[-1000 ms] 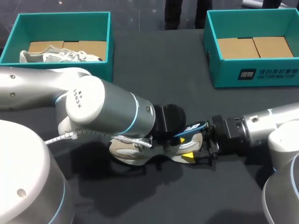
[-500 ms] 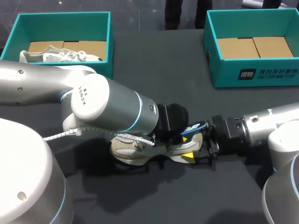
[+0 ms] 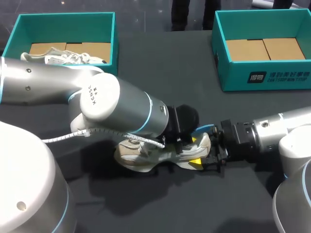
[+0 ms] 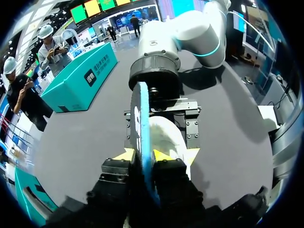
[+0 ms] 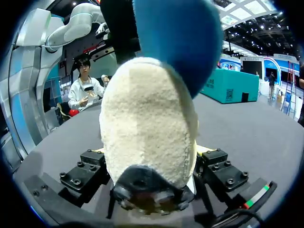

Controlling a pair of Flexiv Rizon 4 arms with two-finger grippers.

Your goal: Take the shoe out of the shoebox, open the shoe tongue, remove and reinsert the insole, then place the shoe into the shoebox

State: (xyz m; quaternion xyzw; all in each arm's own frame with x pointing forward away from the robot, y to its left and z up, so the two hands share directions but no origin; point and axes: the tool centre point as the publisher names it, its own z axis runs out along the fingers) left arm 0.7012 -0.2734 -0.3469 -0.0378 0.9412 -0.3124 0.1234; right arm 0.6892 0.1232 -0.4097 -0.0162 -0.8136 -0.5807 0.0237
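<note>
Shoe (image 3: 146, 155) sits on the worktop (image 3: 160, 73) with its heel grasped by the right gripper (image 5: 152, 162), while the left gripper (image 4: 142, 155), clenched on the blue insole (image 4: 142, 128), has driven it lower into the shoe than a second ago, so reinsertion seems well underway.

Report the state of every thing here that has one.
shoe: out of the boxes, on the table, heel gripped
insole: held edge-on, end raised above the shoe's heel
left gripper: shut on the insole
right gripper: shut on the shoe's heel
left shoebox: open, second shoe inside
right shoebox: open, no shoe inside
</note>
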